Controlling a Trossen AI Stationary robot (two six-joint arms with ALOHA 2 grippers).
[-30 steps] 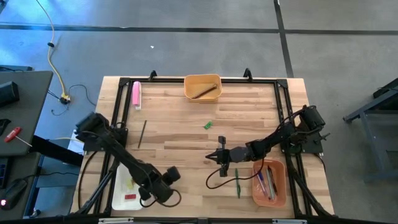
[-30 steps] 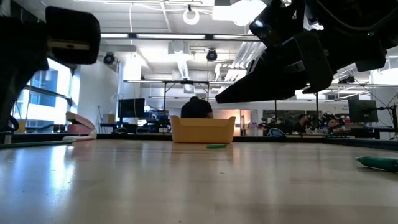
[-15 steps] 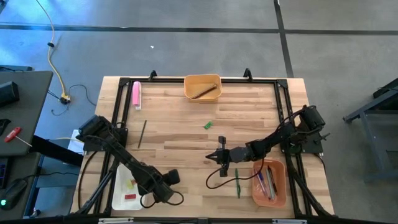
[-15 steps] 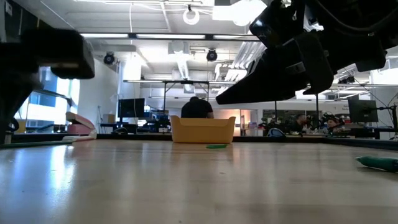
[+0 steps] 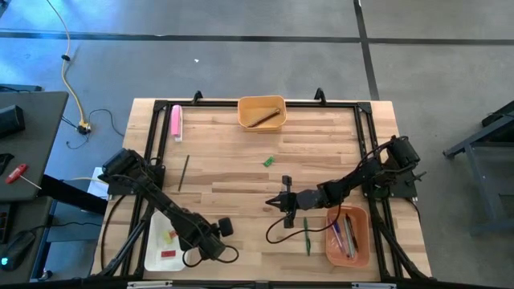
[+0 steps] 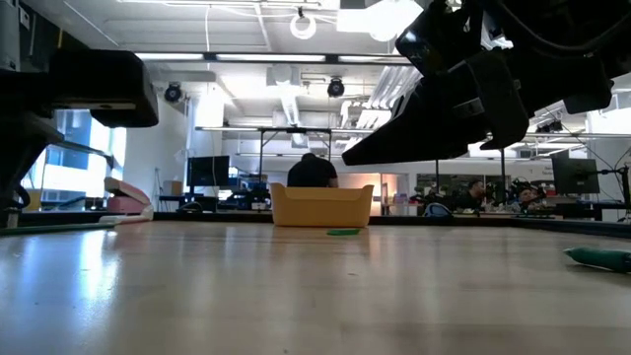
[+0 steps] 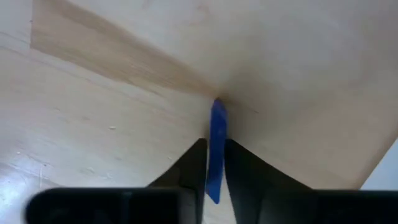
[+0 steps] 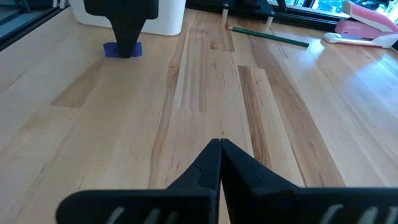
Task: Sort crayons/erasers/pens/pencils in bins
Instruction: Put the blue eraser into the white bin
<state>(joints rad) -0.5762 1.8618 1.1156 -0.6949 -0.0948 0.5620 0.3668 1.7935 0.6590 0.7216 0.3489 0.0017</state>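
Observation:
A short blue crayon/eraser piece lies on the table beside the white bin. My left gripper stands over it, pointing down, shut on it; in the right wrist view this gripper covers the middle of the piece. From above the hand hides the piece. My right gripper hovers shut over mid-table, holding nothing. The white bin holds a yellow-green and a red piece. A green piece lies on the bare wood. My left gripper pinches the blue piece's two long sides between its two fingers. The fingers come from above, pointing down, and lie across the piece. The piece lies on the table, its ends sticking out on either side of the fingers.
A yellow-orange bin with a brown pencil stands at the far edge. A salmon bin with pens stands near right, a green pen beside it. A dark pencil and a pink bar lie at the left.
My left hand has rolled a little about its downward-pointing axis while staying over the same spot beside the white bin. My right arm has kept still.

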